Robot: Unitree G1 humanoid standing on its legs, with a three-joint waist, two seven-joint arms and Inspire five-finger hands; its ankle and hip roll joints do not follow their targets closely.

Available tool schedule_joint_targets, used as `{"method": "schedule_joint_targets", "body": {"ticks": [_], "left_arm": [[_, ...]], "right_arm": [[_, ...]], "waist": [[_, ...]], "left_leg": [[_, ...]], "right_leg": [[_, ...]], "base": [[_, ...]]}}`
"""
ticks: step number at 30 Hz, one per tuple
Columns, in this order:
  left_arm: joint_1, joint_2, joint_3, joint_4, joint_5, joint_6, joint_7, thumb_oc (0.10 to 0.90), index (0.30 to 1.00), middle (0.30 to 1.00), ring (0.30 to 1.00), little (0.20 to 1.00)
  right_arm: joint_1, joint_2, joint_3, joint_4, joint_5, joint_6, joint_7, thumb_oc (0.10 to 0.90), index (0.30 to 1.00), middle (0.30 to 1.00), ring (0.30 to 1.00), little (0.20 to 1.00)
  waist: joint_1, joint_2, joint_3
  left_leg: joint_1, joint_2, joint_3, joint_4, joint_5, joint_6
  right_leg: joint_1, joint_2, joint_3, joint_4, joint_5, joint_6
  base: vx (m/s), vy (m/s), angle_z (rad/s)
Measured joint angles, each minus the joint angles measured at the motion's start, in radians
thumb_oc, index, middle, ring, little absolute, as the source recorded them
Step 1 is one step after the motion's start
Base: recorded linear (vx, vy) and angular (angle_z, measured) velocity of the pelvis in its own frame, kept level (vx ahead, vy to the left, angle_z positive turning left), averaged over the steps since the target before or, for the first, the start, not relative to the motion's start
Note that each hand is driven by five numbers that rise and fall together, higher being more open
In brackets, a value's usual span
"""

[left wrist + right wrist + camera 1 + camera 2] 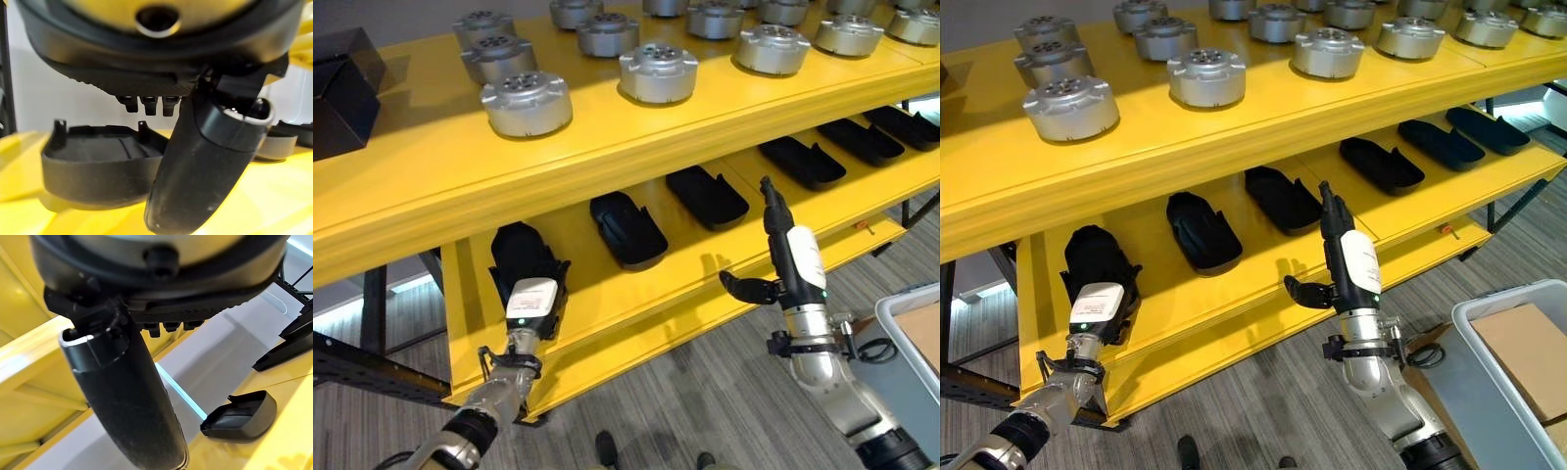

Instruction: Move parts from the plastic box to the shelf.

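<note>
The yellow shelf [431,186] carries silver round parts [658,70] on its upper board; the count cannot be told, the row is cut off. Six black parts [1203,231] lie on the lower board. The left hand [1097,305] is above the leftmost one, fingers hidden. The right hand [1344,257] points up with straight fingers, holding nothing. A grey plastic box [1489,382] stands on the floor.

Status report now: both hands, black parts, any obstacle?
Left hand at leftmost black part, fingers hidden. Right hand open, empty, before the lower shelf. Nothing in the way.
</note>
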Motion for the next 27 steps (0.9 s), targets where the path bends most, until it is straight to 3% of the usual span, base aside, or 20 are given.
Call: {"method": "schedule_joint_targets", "body": {"ticks": [11, 15, 22, 27], "left_arm": [[-0.024, 0.012, -0.004, -0.023, -0.001, -0.041, -0.1, 0.9, 1.0, 1.0, 1.0, 1.0], [-0.026, 0.05, -0.022, -0.05, -0.002, -0.045, -0.12, 0.9, 1.0, 1.0, 1.0, 1.0], [-0.027, 0.057, -0.035, -0.071, -0.001, -0.03, -0.118, 0.9, 1.0, 1.0, 1.0, 1.0], [-0.027, 0.058, -0.032, -0.064, 0.0, 0.004, -0.033, 0.9, 1.0, 1.0, 1.0, 1.0]], "right_arm": [[-0.001, -0.014, 0.0, 0.0, 0.002, 0.003, 0.008, 0.9, 1.0, 1.0, 1.0, 1.0], [-0.003, -0.019, 0.001, 0.0, 0.018, 0.004, 0.008, 0.9, 1.0, 1.0, 1.0, 1.0], [-0.004, -0.025, 0.003, 0.0, 0.018, 0.01, 0.008, 0.9, 1.0, 1.0, 1.0, 1.0], [-0.004, -0.026, 0.003, 0.0, 0.019, 0.015, 0.007, 0.9, 1.0, 1.0, 1.0, 1.0]], "waist": [[-0.004, 0.0, 0.0], [-0.004, 0.0, 0.0], [-0.005, 0.0, 0.0], [-0.003, 0.0, 0.0]], "left_leg": [[0.01, -0.005, 0.001, -0.004, -0.001, 0.001], [0.01, -0.005, 0.001, -0.003, -0.001, 0.001], [0.01, -0.007, 0.0, -0.003, -0.001, 0.002], [0.011, -0.007, 0.0, -0.003, -0.001, 0.002]], "right_leg": [[0.007, -0.006, 0.001, -0.001, 0.0, 0.001], [0.01, -0.006, 0.001, -0.001, 0.0, 0.001], [0.011, -0.007, 0.0, -0.002, 0.0, 0.001], [0.013, -0.007, -0.001, -0.002, 0.0, 0.001]], "base": [[0.0, 0.0, 0.0], [0.0, 0.0, 0.0], [0.0, 0.0, 0.0], [0.0, 0.0, 0.0]]}}
